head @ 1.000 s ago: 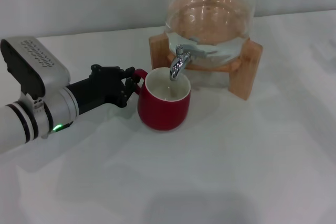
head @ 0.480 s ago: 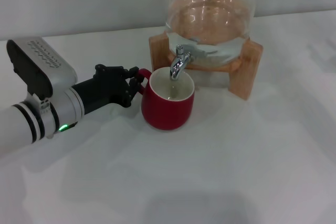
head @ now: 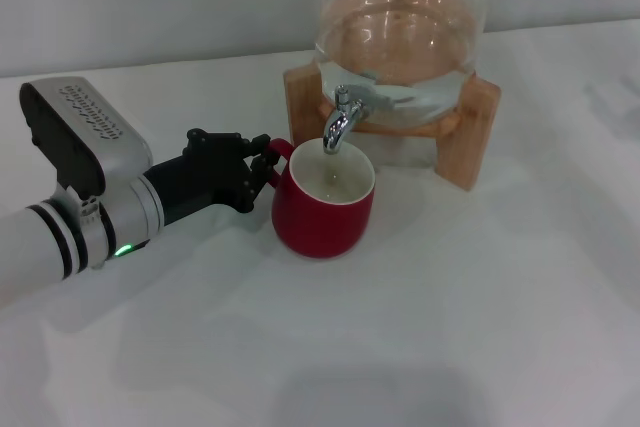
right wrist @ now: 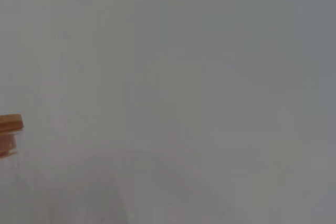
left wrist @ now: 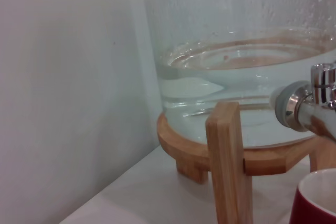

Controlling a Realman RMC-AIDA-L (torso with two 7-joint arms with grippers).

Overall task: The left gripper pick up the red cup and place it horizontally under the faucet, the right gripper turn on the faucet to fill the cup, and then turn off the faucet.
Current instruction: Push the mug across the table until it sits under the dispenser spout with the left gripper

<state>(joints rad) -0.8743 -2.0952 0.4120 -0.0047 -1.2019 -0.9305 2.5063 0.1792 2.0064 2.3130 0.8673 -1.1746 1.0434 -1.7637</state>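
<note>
We see a white table against a pale wall. The glass dispenser, part full of water, sits in its wooden stand. The red cup stands upright under the faucet; the left gripper pinches its handle.

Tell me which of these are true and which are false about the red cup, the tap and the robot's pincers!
1. The red cup stands upright under the faucet. True.
2. The left pincer is at the cup's handle. True; it is shut on the handle.
3. The right pincer is turning the faucet. False; no right pincer shows in any view, and nothing touches the faucet.
4. The glass dispenser sits in a wooden stand. True.
5. The dispenser is dry inside. False; water stands in its lower part.
6. The cup is lying on its side. False; its opening faces up.
</note>
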